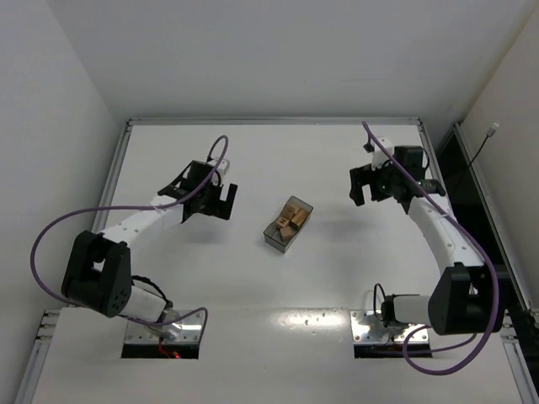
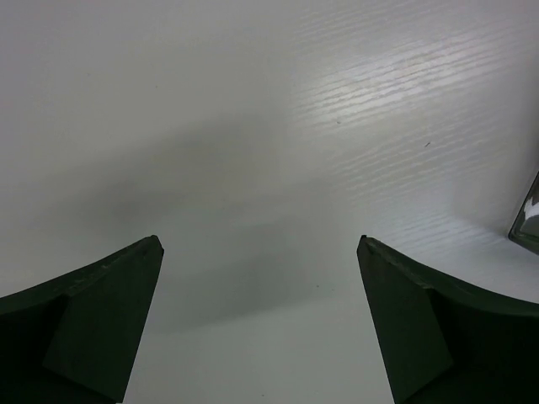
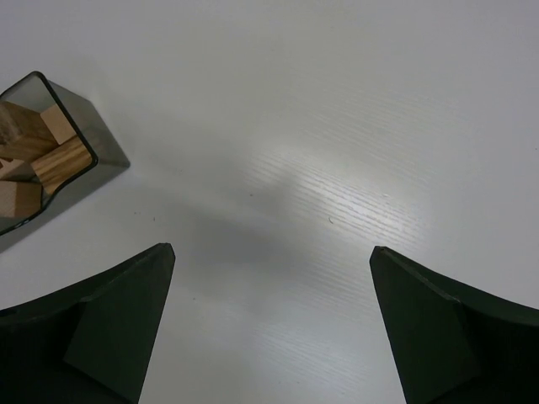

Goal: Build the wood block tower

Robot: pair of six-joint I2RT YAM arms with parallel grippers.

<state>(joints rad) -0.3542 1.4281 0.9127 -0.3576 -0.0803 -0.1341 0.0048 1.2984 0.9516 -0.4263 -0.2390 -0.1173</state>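
Several wood blocks (image 1: pixel 286 224) sit jumbled in the dark bin (image 1: pixel 275 243); left gripper (image 1: pixel 222 202) and right gripper (image 1: pixel 363 192) hover either side of it, jaws wide apart.

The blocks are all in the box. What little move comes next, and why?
Probably move the left gripper over the bin to reach the wood blocks: it and the right gripper hang open and empty, all blocks lie in the bin, no tower stands yet.
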